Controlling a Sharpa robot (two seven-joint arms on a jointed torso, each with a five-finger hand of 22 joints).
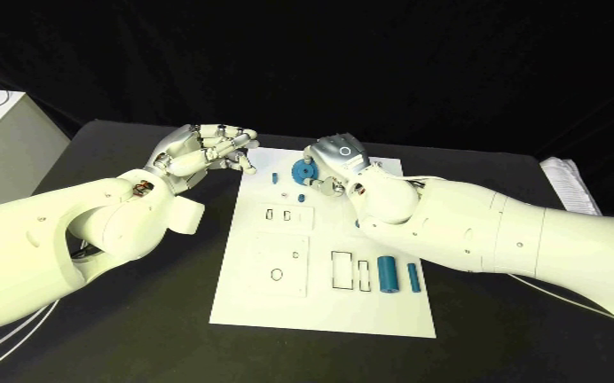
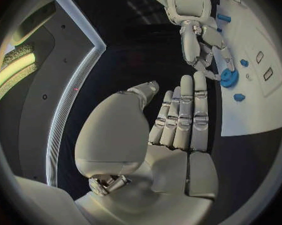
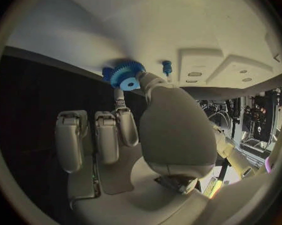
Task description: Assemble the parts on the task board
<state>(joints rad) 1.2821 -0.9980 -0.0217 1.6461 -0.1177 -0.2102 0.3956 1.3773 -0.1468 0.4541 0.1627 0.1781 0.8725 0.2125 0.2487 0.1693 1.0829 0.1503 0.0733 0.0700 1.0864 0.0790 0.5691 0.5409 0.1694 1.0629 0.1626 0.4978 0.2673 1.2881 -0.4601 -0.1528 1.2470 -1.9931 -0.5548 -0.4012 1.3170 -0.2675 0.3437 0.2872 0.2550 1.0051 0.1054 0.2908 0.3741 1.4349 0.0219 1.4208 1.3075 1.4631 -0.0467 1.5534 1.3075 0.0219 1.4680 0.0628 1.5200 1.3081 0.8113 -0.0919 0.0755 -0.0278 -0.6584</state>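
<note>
The white task board [image 1: 326,299] lies in the middle of the table. A blue gear [image 1: 304,173] stands at its far end, and my right hand [image 1: 341,154] pinches it between thumb and a finger; the gear [image 3: 125,75] shows at those fingertips in the right wrist view and also in the left wrist view [image 2: 228,78]. Small blue pegs [image 1: 274,175] [image 1: 300,197] sit near the gear. Two blue cylinders [image 1: 387,274] [image 1: 413,277] lie near the board's right edge. My left hand [image 1: 208,147] hovers left of the board's far corner, holding nothing, its fingers [image 2: 181,116] extended.
Rectangular outlines [image 1: 345,269] and a raised plate with an oval hole [image 1: 278,272] mark the board's near half. A pale box [image 1: 19,148] stands at the table's left edge. White cloth [image 1: 573,184] lies at the far right.
</note>
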